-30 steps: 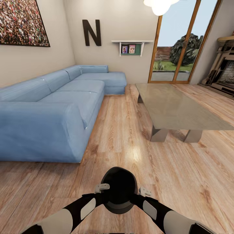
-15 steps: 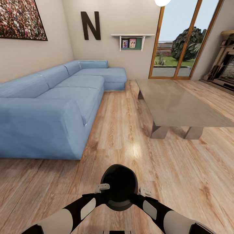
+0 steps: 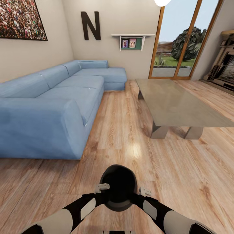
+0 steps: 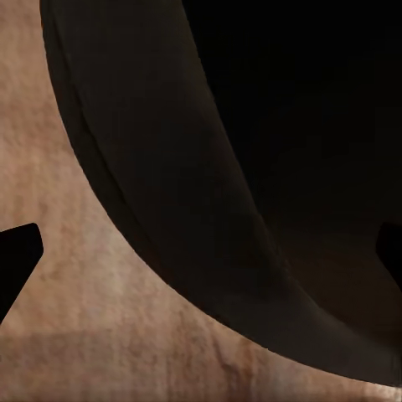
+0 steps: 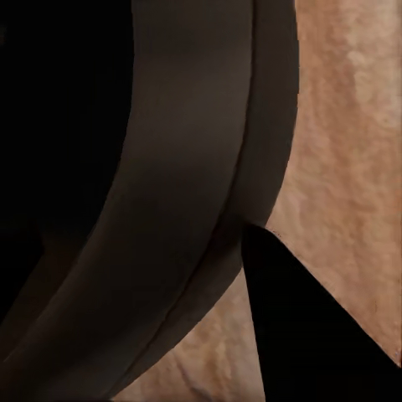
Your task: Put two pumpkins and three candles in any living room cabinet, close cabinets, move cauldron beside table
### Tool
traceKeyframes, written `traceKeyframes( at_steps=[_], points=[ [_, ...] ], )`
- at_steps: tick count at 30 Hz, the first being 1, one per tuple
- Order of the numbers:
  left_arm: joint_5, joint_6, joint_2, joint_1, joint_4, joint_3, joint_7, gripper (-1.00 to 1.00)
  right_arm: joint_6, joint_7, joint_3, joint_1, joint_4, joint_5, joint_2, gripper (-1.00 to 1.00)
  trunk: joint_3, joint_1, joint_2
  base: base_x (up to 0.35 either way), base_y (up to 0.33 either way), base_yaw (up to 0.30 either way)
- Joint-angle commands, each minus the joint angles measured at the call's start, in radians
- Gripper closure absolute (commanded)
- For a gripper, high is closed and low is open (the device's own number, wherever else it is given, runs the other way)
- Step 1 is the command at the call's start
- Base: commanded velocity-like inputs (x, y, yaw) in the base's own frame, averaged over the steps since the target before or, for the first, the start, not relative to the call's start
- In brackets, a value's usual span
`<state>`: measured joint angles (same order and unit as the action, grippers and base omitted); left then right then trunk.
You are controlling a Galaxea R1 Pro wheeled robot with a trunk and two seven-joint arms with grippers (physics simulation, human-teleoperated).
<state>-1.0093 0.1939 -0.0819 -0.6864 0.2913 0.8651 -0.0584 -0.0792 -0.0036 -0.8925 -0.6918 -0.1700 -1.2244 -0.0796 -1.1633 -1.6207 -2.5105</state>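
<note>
Nothing moved, cauldron short of table

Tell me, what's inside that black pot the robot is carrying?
Looking down into the cauldron, held between the left gripper and right gripper, only dark interior shows. Nothing can be made out inside; its bottom is lost in shadow.

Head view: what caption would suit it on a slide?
Both arms carry a round matte black cauldron over the wooden floor, toward a glossy grey coffee table.
</note>
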Motion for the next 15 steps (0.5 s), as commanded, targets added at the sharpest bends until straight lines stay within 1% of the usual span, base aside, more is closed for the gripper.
traceKeyframes(
  at_steps=[1,6,7,15],
  points=[
    [-0.009,0.002,0.001,-0.001,0.002,0.007,-0.006,-1.00,-0.002,0.001,-0.017,0.000,0.000,-0.017,0.000,1.00,-0.001,0.000,0.000,0.000,0.000,0.000],
    [-0.009,0.002,0.001,-0.001,0.002,0.006,-0.006,-1.00,-0.002,0.001,-0.017,0.000,0.000,-0.017,0.000,1.00,-0.001,0.000,0.000,0.000,0.000,0.000],
    [-0.009,0.002,0.001,-0.001,0.002,0.006,-0.006,1.00,-0.003,0.001,-0.017,0.000,0.000,-0.017,0.000,1.00,-0.001,0.000,0.000,0.000,0.000,0.000],
    [-0.009,0.002,0.001,-0.001,0.002,0.002,-0.006,1.00,-0.004,0.001,-0.017,0.000,0.000,-0.017,0.000,1.00,-0.001,0.000,0.000,0.000,0.000,0.000]
  ],
)
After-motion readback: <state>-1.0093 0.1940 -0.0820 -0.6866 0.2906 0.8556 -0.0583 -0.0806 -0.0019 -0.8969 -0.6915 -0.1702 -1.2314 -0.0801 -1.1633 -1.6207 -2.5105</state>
